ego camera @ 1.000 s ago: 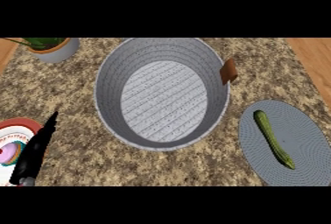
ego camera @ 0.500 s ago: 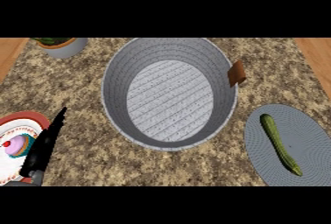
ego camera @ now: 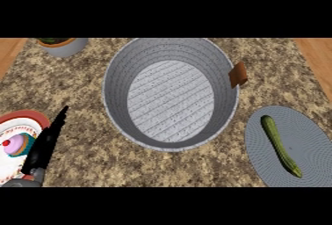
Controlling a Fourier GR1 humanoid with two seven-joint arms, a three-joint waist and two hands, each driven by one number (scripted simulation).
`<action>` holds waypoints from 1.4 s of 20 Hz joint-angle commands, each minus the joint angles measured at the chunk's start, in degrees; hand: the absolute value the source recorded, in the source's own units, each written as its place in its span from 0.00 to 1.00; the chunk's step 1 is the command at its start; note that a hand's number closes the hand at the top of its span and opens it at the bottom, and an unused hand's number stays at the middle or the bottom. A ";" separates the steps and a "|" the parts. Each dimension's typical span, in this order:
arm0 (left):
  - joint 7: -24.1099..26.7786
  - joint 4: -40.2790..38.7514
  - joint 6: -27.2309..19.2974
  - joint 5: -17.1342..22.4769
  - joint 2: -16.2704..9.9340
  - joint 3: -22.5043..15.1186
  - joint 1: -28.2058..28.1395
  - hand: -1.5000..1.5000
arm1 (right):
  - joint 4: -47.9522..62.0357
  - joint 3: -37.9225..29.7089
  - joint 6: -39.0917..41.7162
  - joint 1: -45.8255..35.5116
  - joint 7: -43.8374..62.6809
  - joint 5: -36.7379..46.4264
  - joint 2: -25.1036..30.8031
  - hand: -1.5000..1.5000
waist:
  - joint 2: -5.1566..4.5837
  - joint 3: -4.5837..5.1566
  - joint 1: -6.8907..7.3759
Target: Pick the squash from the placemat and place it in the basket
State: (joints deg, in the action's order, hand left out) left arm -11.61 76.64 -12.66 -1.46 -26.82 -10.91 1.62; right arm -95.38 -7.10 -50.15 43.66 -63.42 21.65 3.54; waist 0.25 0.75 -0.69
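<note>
A long green squash lies lengthwise on the round grey placemat at the right of the counter. The large grey basket stands in the middle, empty, with a brown tag on its right rim. My left hand shows at the lower left, fingers straight and pointing up, resting beside a plate and far from the squash. My right hand is out of view.
A red-rimmed plate with a cupcake sits at the left edge, partly behind my left hand. A grey pot with a plant stands at the top left. Wooden floor shows past both far corners of the speckled counter.
The view has shifted, so the basket, placemat and plate sit further right in the picture. My left hand keeps its pose beside the plate.
</note>
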 commanded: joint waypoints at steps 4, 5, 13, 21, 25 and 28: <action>-3.94 4.10 -0.16 -2.43 1.24 -0.82 -0.80 0.50 | 2.58 -0.46 -3.00 -8.64 2.41 5.80 -0.21 0.00 | -0.28 -0.77 1.12; -0.45 2.22 0.74 -2.14 0.37 0.50 -1.65 0.50 | 5.00 1.03 -4.06 -7.30 -1.93 4.49 -2.47 0.00 | -0.20 -0.78 0.77; -3.39 4.88 -0.03 -3.61 2.85 0.48 -1.85 0.50 | 0.10 1.57 -3.34 -6.42 6.01 10.81 -2.44 0.00 | -0.26 -0.75 1.08; -2.80 5.66 2.94 -2.63 1.37 2.98 -2.70 0.50 | 5.27 -0.17 -3.00 -9.61 6.52 11.43 -2.39 0.00 | -0.17 -0.79 1.05; -3.05 2.46 1.55 -5.12 3.99 1.58 0.43 0.50 | 5.29 0.29 -2.17 -12.69 11.89 17.88 -3.35 0.00 | -0.39 -0.74 0.93; -3.88 3.40 1.44 -5.29 3.88 1.83 -0.82 0.50 | 9.12 -3.18 -1.10 -15.90 12.62 15.69 -1.06 0.00 | -0.29 -0.79 1.11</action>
State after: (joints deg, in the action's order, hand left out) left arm -14.36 79.09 -10.19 -5.40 -24.08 -8.22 1.64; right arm -90.93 -10.21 -50.84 33.36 -53.42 37.35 4.59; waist 0.24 1.72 -0.46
